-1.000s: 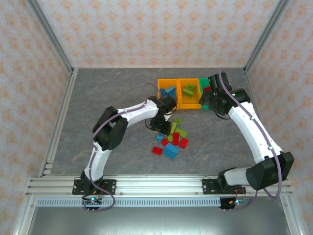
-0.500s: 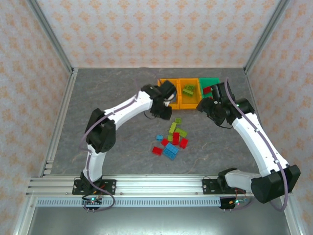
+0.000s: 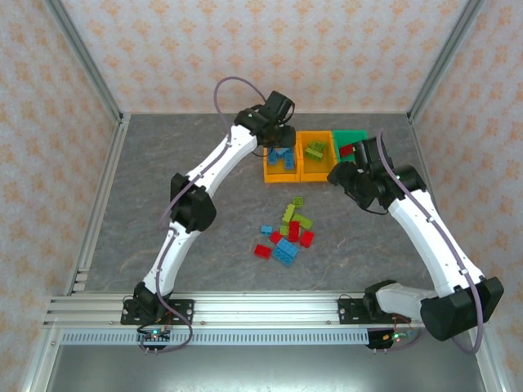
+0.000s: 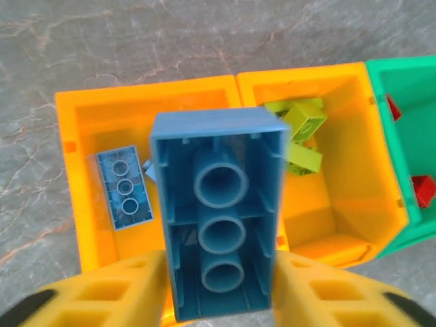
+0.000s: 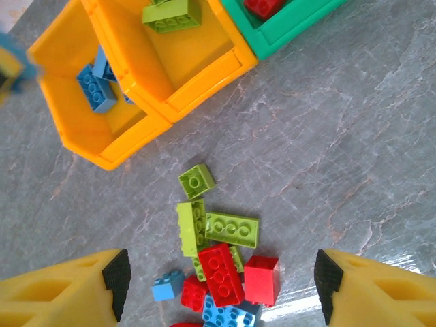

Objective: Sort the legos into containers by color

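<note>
I have a light blue plastic brick [image 4: 218,204] in the left jaws, which are clamped on its long sides. Its hollow underside faces the wrist camera: three round tubes in a row inside a thin-walled rectangle. The studded top is turned away, and its near end stops just inside the bottom of the frame. It hangs over the left orange plastic bin [image 4: 76,197], where another light blue brick [image 4: 124,187] lies hollow side up on the floor. The middle orange bin [image 4: 340,191] holds lime green bricks [image 4: 303,129]. The green bin [image 4: 412,143] is cut off at the right edge, its red pieces [image 4: 424,189] only partly showing. From above, the left wrist [image 3: 276,110] covers the left bin's far rim. The right jaws stand wide and empty above the grey stone-patterned worktop [image 5: 354,136], over a loose heap of lime, red and blue bricks [image 5: 221,272] whose near edge is cropped.
</note>
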Available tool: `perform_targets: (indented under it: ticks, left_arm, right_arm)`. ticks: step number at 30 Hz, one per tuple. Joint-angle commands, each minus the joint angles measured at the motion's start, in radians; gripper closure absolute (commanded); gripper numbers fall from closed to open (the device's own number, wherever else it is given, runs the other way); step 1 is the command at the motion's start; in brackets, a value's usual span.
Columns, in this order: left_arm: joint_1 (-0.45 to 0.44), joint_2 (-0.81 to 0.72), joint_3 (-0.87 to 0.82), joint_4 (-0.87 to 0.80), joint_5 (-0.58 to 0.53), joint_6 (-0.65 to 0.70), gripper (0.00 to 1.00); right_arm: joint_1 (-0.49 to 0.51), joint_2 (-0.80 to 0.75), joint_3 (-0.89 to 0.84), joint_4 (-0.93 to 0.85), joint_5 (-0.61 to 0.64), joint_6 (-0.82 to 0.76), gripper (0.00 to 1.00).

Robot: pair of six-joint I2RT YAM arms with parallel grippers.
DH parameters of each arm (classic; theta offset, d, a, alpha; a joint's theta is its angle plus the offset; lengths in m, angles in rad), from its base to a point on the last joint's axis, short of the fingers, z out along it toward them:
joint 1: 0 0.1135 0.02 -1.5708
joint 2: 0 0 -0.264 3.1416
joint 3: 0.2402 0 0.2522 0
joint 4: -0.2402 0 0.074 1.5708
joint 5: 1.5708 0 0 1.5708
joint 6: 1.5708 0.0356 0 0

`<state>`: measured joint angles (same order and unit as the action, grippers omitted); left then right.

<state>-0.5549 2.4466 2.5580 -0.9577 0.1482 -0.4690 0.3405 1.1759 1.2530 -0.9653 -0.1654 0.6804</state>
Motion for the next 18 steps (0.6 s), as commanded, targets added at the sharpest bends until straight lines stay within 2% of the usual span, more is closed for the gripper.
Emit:
perform_targets:
  ticks: [1,5,8,13,18]
  left_arm:
    - [-0.007,-0.046,0.058,-0.016,-0.022,-0.032,0.45]
    - [-0.007,-0.112,0.048,-0.056,-0.035,-0.011,0.44]
    - [-0.007,-0.224,-0.039,-0.063,-0.027,0.026,0.44]
    - [-0.008,-0.569,-0.397,0.044,-0.009,0.122,0.42]
    - [-0.008,-0.876,-0.730,0.098,0.072,0.302,0.35]
  right_arm:
    - [0.041,-0.049,-0.015,0.000,0.007,0.050,0.26]
    - [0.102,-0.036,-0.054,0.032,-0.006,0.075,0.26]
    - [0.154,0.000,-0.070,0.055,0.016,0.068,0.25]
    - [0.213,0.150,-0.057,0.108,0.039,-0.017,0.23]
    - [0.234,0.377,0.024,0.118,0.050,-0.142,0.21]
